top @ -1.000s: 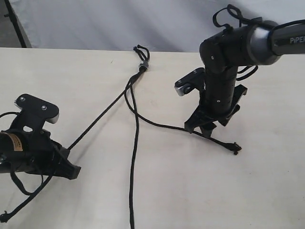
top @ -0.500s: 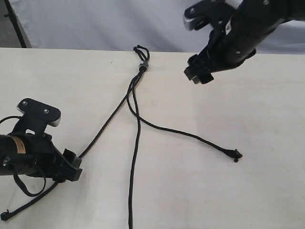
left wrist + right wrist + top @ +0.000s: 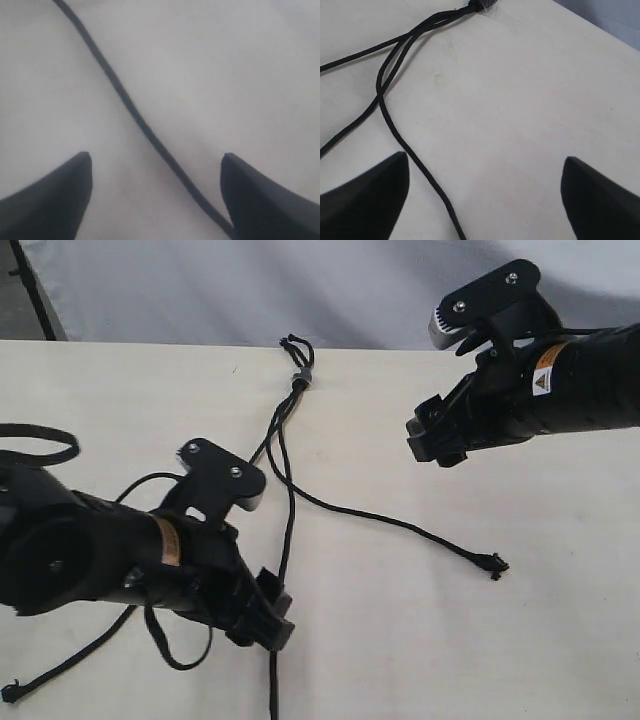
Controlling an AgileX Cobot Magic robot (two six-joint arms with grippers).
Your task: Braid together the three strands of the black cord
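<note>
Black cord: its left strand passes behind the left claw; both claws gape, right claw empty.

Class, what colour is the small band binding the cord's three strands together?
Grey band; exterior view shows it best.

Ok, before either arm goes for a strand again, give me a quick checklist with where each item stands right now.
1. Left gripper open and empty: ok, jaws apart over the table with nothing clamped.
2. Right gripper open and empty: ok, raised off the table, holding nothing.
3. A strand within the left gripper's reach: ok, the middle strand runs between its fingertips in the left wrist view.
4. Bound end in place: ok, the grey band sits near the table's far edge.
5. Right strand free to pick: ok, it lies loose, its knot clear of both arms.
6. Left strand free: cannot tell, the left arm hides most of it.
</note>
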